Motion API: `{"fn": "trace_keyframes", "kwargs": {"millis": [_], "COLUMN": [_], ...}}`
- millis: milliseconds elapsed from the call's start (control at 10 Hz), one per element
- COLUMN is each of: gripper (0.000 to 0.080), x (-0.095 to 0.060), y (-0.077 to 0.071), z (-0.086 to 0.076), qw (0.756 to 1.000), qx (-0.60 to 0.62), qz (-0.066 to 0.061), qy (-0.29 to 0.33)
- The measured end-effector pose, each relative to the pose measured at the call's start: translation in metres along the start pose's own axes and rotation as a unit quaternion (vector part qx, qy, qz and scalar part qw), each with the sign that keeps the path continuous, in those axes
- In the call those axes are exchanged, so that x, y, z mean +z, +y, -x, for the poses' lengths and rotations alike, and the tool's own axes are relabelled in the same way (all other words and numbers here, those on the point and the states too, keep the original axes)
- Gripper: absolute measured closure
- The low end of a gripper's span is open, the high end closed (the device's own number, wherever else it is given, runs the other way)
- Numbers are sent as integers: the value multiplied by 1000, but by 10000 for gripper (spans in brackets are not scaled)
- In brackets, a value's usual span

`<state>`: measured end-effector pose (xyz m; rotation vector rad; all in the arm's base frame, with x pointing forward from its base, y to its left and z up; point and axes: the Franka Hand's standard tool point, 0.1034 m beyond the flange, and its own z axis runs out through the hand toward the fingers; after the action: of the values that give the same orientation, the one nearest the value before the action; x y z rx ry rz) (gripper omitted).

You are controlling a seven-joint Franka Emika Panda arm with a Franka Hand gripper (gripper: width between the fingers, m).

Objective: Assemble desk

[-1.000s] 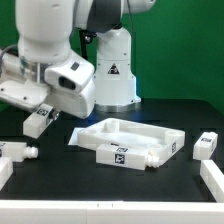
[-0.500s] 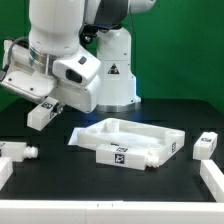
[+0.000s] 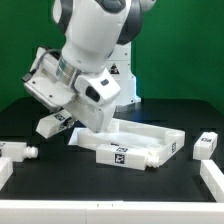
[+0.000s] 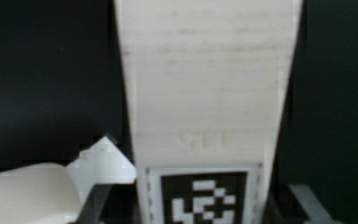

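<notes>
The white rimmed desk tabletop [image 3: 130,142] lies on the black table in the middle of the exterior view, a tag on its right end. My gripper [image 3: 60,120] is shut on a white tagged desk leg [image 3: 54,124] and holds it in the air, tilted, just off the tabletop's end at the exterior view's left. In the wrist view the leg [image 4: 208,90] runs long between my two dark fingers [image 4: 105,203], its tag close to the jaws, and a corner of the tabletop [image 4: 51,185] shows below it. Another leg [image 3: 206,145] lies at the exterior view's right.
A leg [image 3: 15,152] lies at the exterior view's left edge. White parts sit at the front corners: one at the left [image 3: 5,172], one at the right [image 3: 214,180]. The arm's white base [image 3: 122,80] stands behind the tabletop.
The arm has swung toward the exterior view's right and turned, carrying the held leg from the left part of the table to just beside the tabletop's left end, and tilted it.
</notes>
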<state>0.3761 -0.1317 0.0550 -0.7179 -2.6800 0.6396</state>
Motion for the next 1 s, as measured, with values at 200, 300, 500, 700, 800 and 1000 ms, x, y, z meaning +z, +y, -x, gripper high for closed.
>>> {"fn": "trace_keyframes", "kwargs": {"millis": [200, 300, 500, 700, 800, 1000], "gripper": [513, 513, 513, 513, 513, 513], "x": [2, 8, 28, 31, 34, 35], "y": [0, -1, 1, -3, -5, -7], "z": [-1, -5, -13, -8, -6, -4], "qw": [1000, 1000, 999, 999, 999, 999], "qx": [-1, -4, -10, -12, -11, -14], "qz": [-2, -9, -15, -11, -8, -8], "qy": [1, 11, 32, 35, 35, 36]}}
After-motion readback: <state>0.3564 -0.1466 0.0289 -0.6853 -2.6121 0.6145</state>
